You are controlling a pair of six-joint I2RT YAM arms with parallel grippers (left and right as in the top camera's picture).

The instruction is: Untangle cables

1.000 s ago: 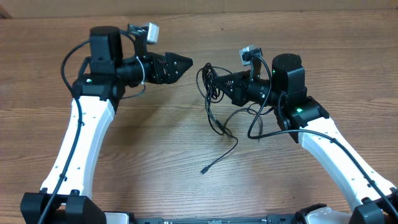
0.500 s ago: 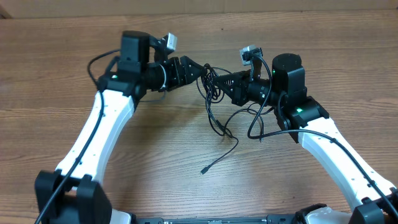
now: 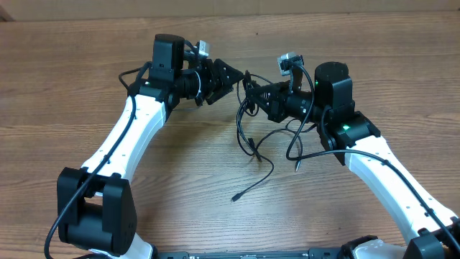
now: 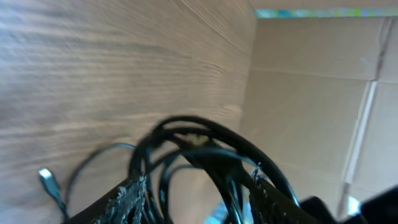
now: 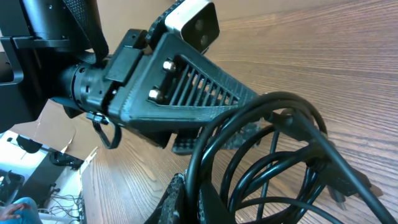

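Note:
The cables (image 3: 246, 133) are a tangle of thin black cords lifted off the wooden table. My right gripper (image 3: 253, 94) is shut on a loop of the cables (image 5: 292, 106), which is pinched between its pads (image 5: 198, 202). My left gripper (image 3: 241, 75) has its tips pushed into the same bundle from the left. In the left wrist view, loops of the cables (image 4: 205, 134) run between its fingers (image 4: 199, 202), which stand apart. One strand trails down to a plug end (image 3: 234, 198) lying on the table. Another plug (image 4: 46, 177) hangs at the left.
The wooden table (image 3: 180, 173) stretches in front of both arms. The right arm's own thicker black wire (image 3: 293, 144) loops beside the tangle. A cardboard wall (image 4: 311, 93) stands behind the table. The left arm's wrist camera (image 5: 193, 22) sits close above the bundle.
My left arm has swung right until its gripper reached the cable bundle, and its jaws have narrowed around the loops. The right gripper has held still with the cables.

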